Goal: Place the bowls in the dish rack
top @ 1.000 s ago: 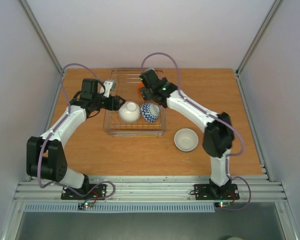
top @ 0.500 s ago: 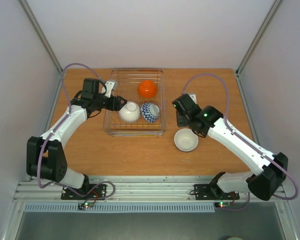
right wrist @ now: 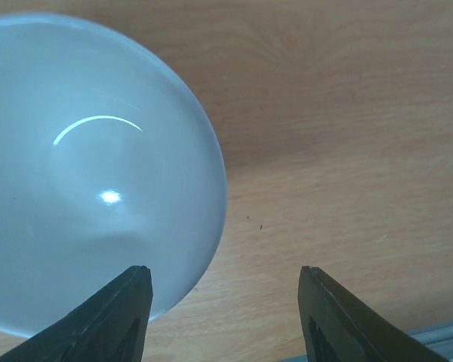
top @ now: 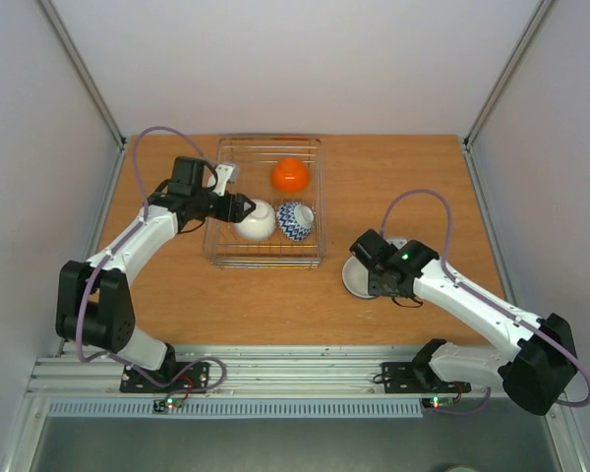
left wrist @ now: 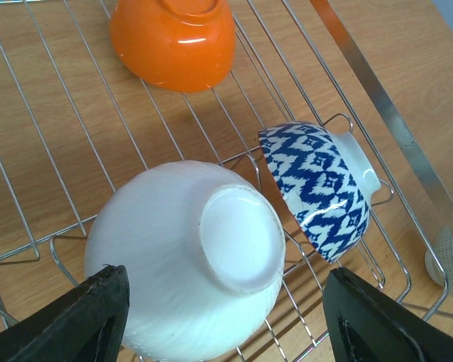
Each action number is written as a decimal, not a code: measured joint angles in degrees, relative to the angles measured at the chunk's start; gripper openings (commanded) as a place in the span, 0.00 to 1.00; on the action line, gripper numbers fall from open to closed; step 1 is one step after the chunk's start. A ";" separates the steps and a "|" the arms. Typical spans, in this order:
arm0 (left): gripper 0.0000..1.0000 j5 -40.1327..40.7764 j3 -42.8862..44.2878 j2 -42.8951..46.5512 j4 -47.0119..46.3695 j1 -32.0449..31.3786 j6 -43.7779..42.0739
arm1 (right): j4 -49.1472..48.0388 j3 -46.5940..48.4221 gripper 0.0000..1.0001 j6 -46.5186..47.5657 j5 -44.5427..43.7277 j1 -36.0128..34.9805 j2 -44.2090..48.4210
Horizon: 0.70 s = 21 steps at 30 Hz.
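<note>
Moved: right arm has swung away from the dish rack [top: 265,260] to the near right of the table, and the orange bowl [left wrist: 174,38] it hid a second ago now shows at the rack's far side.
Right gripper [right wrist: 223,275]: unclenched, hanging low over the pale grey bowl [right wrist: 83,173]. One finger sits over the bowl's near edge and the other over bare wood, so the rim lies between them. That reads as lining up a pinch on the rim, not yet made.
Left gripper [left wrist: 226,275]: spread wide, grasping nothing, its fingers on either side of the white bowl [left wrist: 174,264]. Probably about to grip it.
In the rack: three bowls. The white one is tipped with its foot towards the left wrist camera. The blue-white zigzag bowl [left wrist: 321,188] leans on its side just right of it, propped by the wires. The orange one lies mouth down, well apart at the far end.
Still out: the pale grey bowl, upright on the table right of the rack.
Surface: bare wooden table [top: 413,187].
Room: plain white walls [top: 324,59] on three sides, and a metal rail [top: 295,369] along the near edge.
</note>
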<state>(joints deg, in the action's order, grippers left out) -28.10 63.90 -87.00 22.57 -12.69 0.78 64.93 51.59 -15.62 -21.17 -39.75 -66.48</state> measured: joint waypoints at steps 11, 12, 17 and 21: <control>0.71 0.04 0.07 0.00 0.37 -0.55 0.00 | -5.73 -4.94 0.46 -2.08 0.87 0.37 -4.63; 0.70 0.07 0.07 0.00 0.37 -0.55 0.00 | -5.92 -4.94 0.44 -2.16 0.85 0.42 -4.72; 0.71 0.15 0.07 0.00 0.39 -0.57 0.00 | -6.47 -4.94 0.31 -2.32 0.66 0.57 -4.85; 0.71 0.28 0.07 0.00 0.42 -0.57 -0.20 | -6.67 -4.94 0.20 -2.36 0.33 0.57 -4.83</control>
<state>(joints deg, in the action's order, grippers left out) -27.81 63.96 -87.00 22.98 -13.26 0.58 58.26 46.65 -17.98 -20.84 -39.18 -71.31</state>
